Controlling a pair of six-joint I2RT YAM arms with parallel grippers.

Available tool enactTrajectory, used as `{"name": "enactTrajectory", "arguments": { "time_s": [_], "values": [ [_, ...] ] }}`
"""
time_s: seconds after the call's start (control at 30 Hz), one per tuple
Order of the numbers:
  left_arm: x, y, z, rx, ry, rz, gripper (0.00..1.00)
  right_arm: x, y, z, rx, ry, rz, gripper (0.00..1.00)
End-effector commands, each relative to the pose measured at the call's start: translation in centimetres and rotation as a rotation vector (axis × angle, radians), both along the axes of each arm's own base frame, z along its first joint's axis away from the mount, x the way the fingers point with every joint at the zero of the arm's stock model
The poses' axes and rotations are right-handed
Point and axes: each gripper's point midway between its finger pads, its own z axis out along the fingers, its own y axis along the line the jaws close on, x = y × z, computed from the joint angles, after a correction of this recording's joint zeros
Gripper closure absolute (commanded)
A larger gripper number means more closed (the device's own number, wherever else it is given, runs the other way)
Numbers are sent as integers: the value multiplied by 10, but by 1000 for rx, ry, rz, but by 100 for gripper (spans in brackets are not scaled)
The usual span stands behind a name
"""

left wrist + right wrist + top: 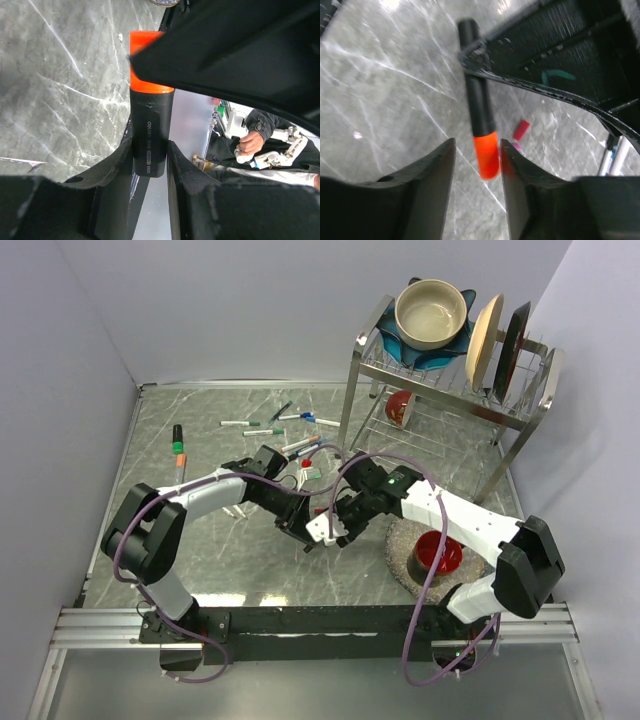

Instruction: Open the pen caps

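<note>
My left gripper (150, 155) is shut on the black barrel (150, 135) of a thick marker. Its orange pen cap (145, 65) points away, partly under the right gripper's dark body (240, 50). In the right wrist view the orange cap (486, 155) hangs between the fingers of my right gripper (477, 145). The right finger is at the cap's side and a gap shows on the left, so the jaws are open around it. Both grippers meet at mid-table (300, 525) (338, 523). A loose red cap (521, 130) and a pink one (516, 146) lie on the table beyond.
Several thin markers (265, 425) lie scattered at the back of the marble table. A thick black marker (178, 450) lies to the left. A metal dish rack (450, 370) with a bowl (431, 312) and plates stands back right. A red bowl (437, 550) sits on a round mat.
</note>
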Motion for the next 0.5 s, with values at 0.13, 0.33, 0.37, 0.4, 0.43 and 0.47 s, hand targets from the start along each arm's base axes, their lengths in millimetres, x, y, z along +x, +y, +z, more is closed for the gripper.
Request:
{"name": "enactTrajectory", "arguments": {
  "time_s": [0.13,0.33,0.37,0.4,0.43,0.47],
  "values": [
    [0,-6,25,-85,-62,-37,99,17,4,-2,-16,-82,-64,79],
    [17,-5,35,-83,-138,57,57,5,11,8,46,12,-136,100],
    [22,-3,39,-92,-166,83,51,2,11,7,52,36,-157,100],
    [29,-1,40,-70,-170,138,38,0,13,12,81,79,-216,100],
    [38,4,49,-102,-234,181,34,-3,16,15,106,121,-249,100],
    [43,5,54,-112,-260,214,30,-7,17,15,121,168,-278,100]
  ]
}}
